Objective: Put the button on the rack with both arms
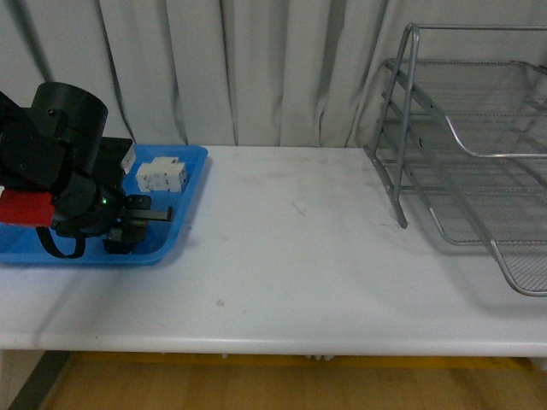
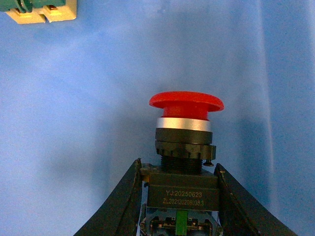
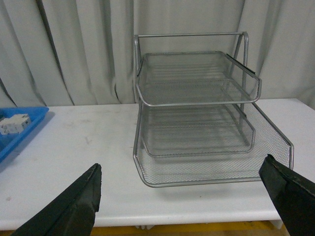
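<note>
- The left gripper is over the blue plastic tray at the left end of the white table.
- In the left wrist view its two black fingers sit narrow, one against each side of the button's dark blocky body.
- No gap shows between pad and body on either side, so the jaws are clamped on the button.
- The button points away from the wrist camera. Its round red mushroom cap is farthest out, with a silver ring and a black threaded collar behind it.
- Pale printed lettering shows on the face of the body between the fingers.
- Whether the button rests on the tray floor or is lifted clear of it cannot be told.
- A green-and-beige block lies in the tray, well apart from the button.
- A white blocky breaker lies in the tray's far part, near the left arm.
- The right gripper holds nothing. Its fingers are spread wide, touching nothing.
- It faces the two-tier wire-mesh rack, which stands at the table's right end, well apart from the tray.
</note>
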`<state>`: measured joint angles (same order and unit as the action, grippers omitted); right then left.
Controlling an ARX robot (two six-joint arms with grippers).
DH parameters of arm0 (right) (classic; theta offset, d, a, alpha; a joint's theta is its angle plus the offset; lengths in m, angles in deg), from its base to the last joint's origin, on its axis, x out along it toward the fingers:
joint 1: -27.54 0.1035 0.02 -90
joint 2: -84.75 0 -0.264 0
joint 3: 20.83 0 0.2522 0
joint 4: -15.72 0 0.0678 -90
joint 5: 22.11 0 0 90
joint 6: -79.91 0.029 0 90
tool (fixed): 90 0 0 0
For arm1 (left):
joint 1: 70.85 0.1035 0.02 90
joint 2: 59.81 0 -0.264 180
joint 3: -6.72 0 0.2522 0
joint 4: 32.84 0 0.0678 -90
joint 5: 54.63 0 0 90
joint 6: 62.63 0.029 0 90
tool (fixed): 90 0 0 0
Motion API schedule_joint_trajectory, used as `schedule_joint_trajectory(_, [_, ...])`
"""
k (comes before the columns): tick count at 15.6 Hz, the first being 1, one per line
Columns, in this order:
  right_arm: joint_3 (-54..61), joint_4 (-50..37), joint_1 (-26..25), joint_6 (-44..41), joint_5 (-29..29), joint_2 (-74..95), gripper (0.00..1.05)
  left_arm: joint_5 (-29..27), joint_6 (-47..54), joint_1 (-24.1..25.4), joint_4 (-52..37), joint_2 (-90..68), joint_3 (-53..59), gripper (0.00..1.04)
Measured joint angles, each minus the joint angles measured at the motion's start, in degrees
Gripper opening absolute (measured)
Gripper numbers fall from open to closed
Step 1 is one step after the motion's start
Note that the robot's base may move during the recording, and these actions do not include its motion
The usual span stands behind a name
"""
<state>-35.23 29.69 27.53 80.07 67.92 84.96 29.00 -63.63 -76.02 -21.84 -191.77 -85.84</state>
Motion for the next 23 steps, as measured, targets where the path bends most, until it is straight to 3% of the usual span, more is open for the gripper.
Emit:
schedule_joint_trajectory(2, [0.00,0.00,0.00,0.00,0.00,0.00,0.98,0.57,0.22,-0.37,-0.42,2.89,1.79,0.36])
schedule_joint_trajectory(8, [0.00,0.00,0.00,0.00,0.00,0.00,0.98,5.22,2.25,-0.17,-2.38,31.58,16.41,0.36])
schedule_joint_trajectory(15, [0.00,0.00,0.00,0.00,0.00,0.00,0.98,10.23,3.48,6.34,0.15,60.59,33.92,0.35])
schedule_joint_trajectory(19, [0.00,0.00,0.00,0.00,0.00,0.00,0.98,12.52,4.31,12.20,-0.15,68.39,46.01,0.35])
schedule_joint_trajectory(23, [0.02,0.00,0.00,0.00,0.00,0.00,0.98,12.31,4.07,10.58,1.14,75.91,50.66,0.35])
